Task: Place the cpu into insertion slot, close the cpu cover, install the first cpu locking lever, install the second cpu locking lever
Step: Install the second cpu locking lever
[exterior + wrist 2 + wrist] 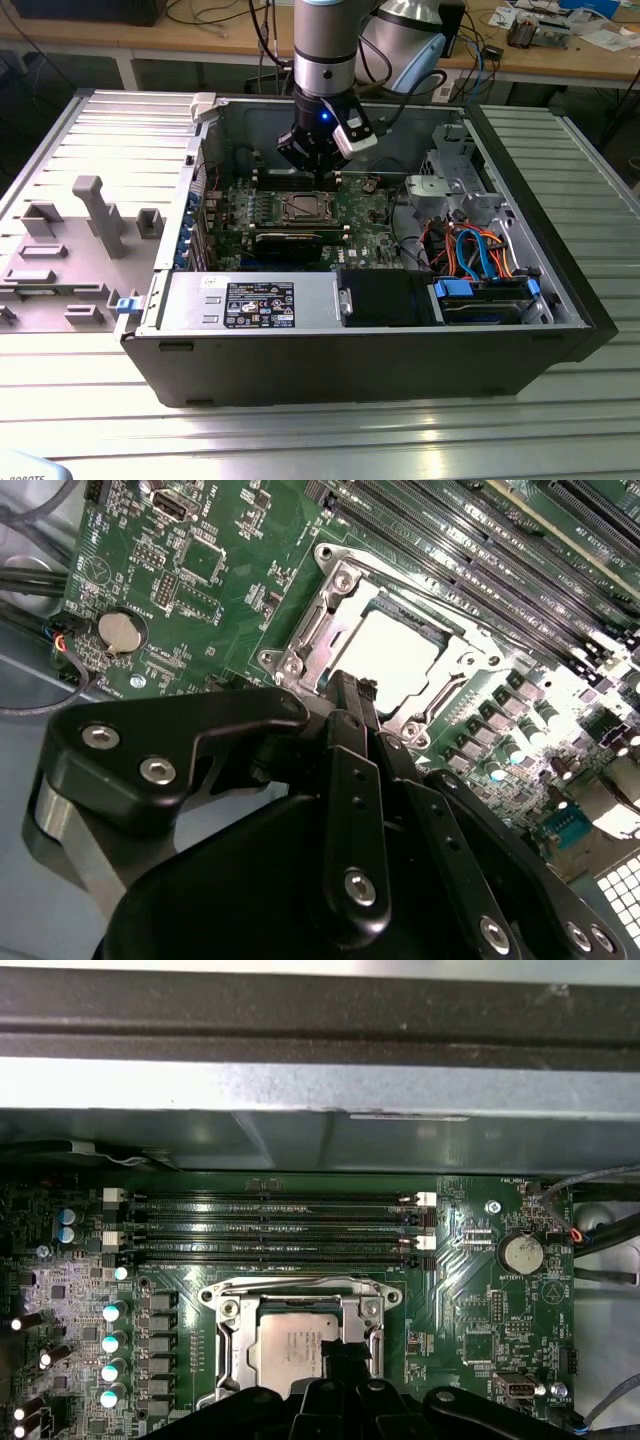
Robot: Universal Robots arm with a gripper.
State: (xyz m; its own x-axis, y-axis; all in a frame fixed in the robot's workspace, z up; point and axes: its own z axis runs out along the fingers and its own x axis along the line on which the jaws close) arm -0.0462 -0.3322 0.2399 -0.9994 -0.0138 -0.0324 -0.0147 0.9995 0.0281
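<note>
Cpu (292,1352) seated in socket on motherboard (480,1310), cpu cover (228,1345) shut over it. Hand (352,690) hovers just above socket, fingers narrow, holding nothing. Chip light, stiff, fragile; judged best gripped by edges.

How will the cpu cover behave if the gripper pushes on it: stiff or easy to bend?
The cpu cover looks like thin metal sheet around a window, so it would probably flex somewhat under uneven pressure. It lies flat over the cpu, so a push downward would likely meet firm support. Its shiny surface suggests that the gripper could slip sideways.
</note>
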